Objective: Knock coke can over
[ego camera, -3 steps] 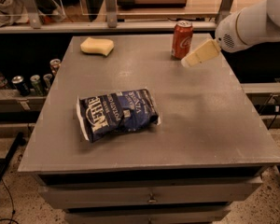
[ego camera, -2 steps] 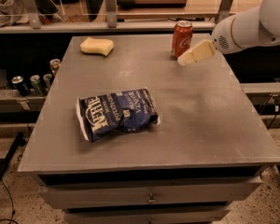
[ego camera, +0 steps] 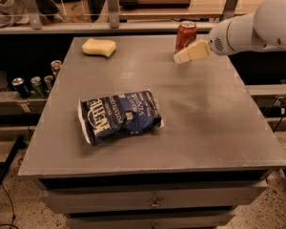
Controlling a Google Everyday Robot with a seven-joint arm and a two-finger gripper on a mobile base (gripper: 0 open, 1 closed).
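The coke can (ego camera: pixel 185 35), red with a silver top, stands upright near the far edge of the grey table (ego camera: pixel 200 113), right of centre. My gripper (ego camera: pixel 180 57), with cream fingers, reaches in from the right on the white arm (ego camera: pixel 257 25). Its tip is in front of the can's lower part, right at it; I cannot tell whether it touches.
A blue chip bag (ego camera: pixel 120 116) lies at the table's middle left. A yellow sponge (ego camera: pixel 98 47) sits at the far left. Several cans (ego camera: pixel 35 82) stand on a low shelf left of the table. A rail and glass panels run behind the table.
My gripper has moved left, from beside the can's right side to in front of its lower part. The can still stands upright.
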